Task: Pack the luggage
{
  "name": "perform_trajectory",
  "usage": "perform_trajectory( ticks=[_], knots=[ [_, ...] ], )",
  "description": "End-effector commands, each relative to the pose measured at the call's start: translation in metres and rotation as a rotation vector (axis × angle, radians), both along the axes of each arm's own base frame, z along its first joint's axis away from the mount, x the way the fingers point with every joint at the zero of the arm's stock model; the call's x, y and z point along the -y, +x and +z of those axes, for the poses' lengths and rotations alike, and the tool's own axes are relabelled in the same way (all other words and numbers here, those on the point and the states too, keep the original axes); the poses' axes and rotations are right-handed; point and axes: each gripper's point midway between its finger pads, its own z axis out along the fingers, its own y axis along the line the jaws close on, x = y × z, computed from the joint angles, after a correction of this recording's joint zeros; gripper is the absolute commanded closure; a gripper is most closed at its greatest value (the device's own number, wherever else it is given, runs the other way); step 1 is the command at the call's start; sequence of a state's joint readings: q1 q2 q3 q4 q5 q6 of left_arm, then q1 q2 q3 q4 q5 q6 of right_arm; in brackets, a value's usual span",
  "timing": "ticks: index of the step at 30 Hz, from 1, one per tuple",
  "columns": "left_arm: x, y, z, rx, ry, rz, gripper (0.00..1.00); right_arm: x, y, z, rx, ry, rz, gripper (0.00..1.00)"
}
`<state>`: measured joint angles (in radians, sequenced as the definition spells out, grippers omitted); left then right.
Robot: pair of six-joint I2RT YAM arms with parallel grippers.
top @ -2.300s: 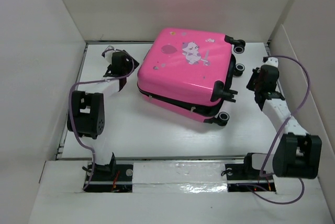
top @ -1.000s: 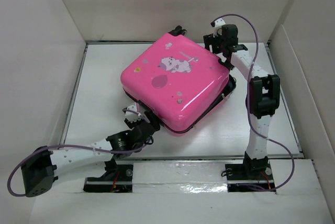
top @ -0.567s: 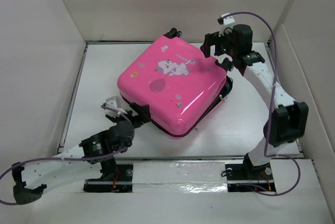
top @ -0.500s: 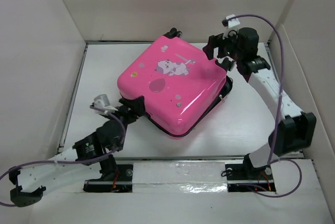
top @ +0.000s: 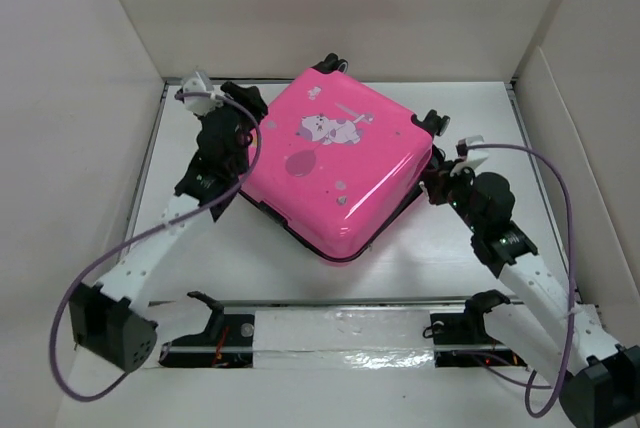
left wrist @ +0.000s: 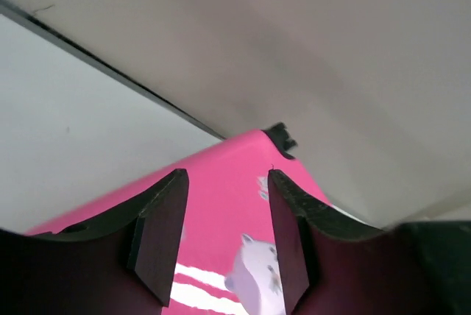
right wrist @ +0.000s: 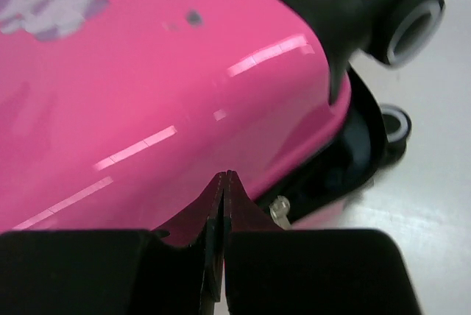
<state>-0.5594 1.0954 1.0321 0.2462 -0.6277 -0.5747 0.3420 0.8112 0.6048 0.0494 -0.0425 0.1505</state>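
The luggage lay mid-table, lid down but gaping at the wheel side, so closing seemed left to do, with the left gripper apart at its far-left corner and the right gripper pinched together, empty, beside the gap.

A: Bright, even overhead light, only soft shadows beneath the luggage
B: White glare streaks its glossy shell in the right wrist view, where the wheels blur; the taped front edge glints too
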Motion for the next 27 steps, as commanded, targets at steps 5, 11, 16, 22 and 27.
perform_trajectory(
  ticks=[5,11,16,22,27],
  knots=[
    [-0.02,0.113,-0.03,-0.16,-0.008,-0.129,0.56,0.032,-0.024,-0.053,-0.067,0.048,-0.176,0.97],
    [-0.054,0.166,-0.111,-0.409,0.048,-0.123,0.51,0.039,-0.027,-0.073,-0.103,0.033,-0.211,0.95],
    [-0.07,0.186,-0.158,-0.523,0.041,-0.133,0.49,0.025,-0.013,-0.089,-0.154,0.022,-0.167,0.94],
    [-0.059,0.193,-0.2,-0.612,0.031,-0.226,0.49,-0.001,0.003,-0.074,-0.149,0.054,-0.075,0.92],
    [-0.036,0.183,-0.234,-0.64,-0.036,-0.312,0.49,-0.007,0.022,-0.071,-0.148,0.055,-0.092,0.92]
  ],
)
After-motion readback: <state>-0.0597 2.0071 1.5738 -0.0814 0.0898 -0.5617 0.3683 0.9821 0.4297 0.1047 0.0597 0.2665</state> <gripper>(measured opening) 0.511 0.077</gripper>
